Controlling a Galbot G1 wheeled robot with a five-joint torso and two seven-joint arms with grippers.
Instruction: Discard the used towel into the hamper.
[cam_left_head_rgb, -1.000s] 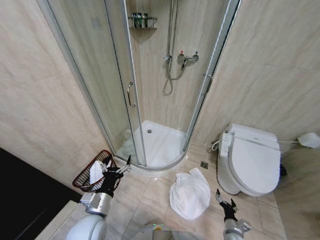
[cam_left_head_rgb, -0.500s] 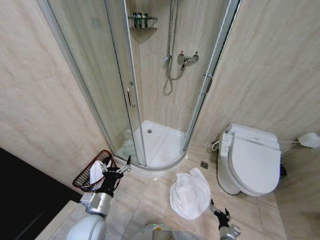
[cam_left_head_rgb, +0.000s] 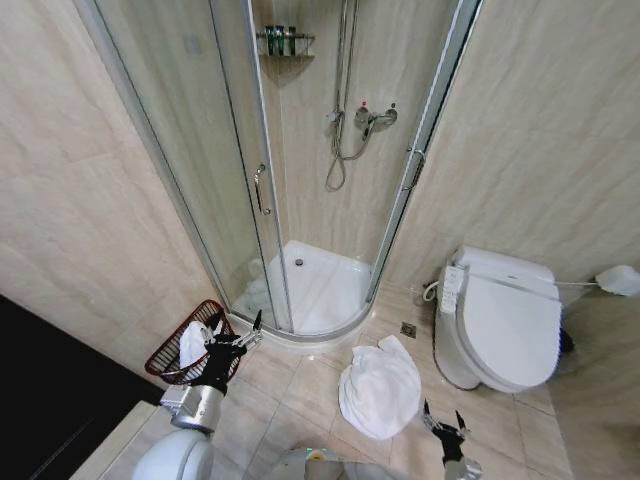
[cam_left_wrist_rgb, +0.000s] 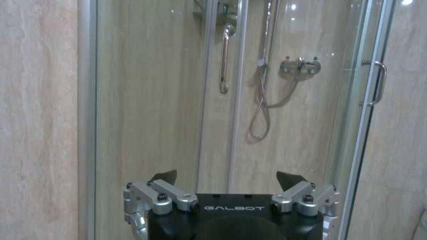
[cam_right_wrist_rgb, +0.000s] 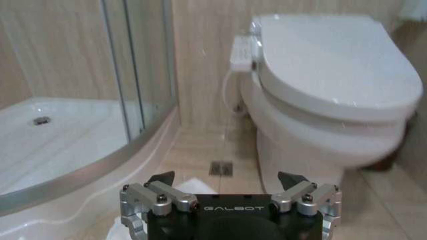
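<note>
Towel (cam_left_head_rgb: 379, 388), white and crumpled, lies in a heap on the tiled floor (cam_left_head_rgb: 290, 395) at lower centre of the head view, between the curved shower tray (cam_left_head_rgb: 318, 290) and the toilet (cam_left_head_rgb: 500, 320). It is loose and untouched, so the pickup is not yet done. The hamper (cam_left_head_rgb: 172, 350) stands at lower left against the wall, next to the shower door (cam_left_head_rgb: 235, 180), and already holds a white cloth (cam_left_head_rgb: 193, 342); its wide rim makes an easy target for a drop from above.

The right claw (cam_left_head_rgb: 443, 424) sits at the lower right of the head view, just beside the towel's right edge and apart from it, jaws spread and holding nothing. Its wrist camera looks over the open fingers (cam_right_wrist_rgb: 160, 178) toward the toilet base and a floor drain (cam_right_wrist_rgb: 221, 168), with a sliver of white towel just ahead, which suggests it is placed for a reach onto the heap.

The left claw (cam_left_head_rgb: 228, 336) hangs over the hamper's near rim, also spread and empty, pointing at the shower.
</note>
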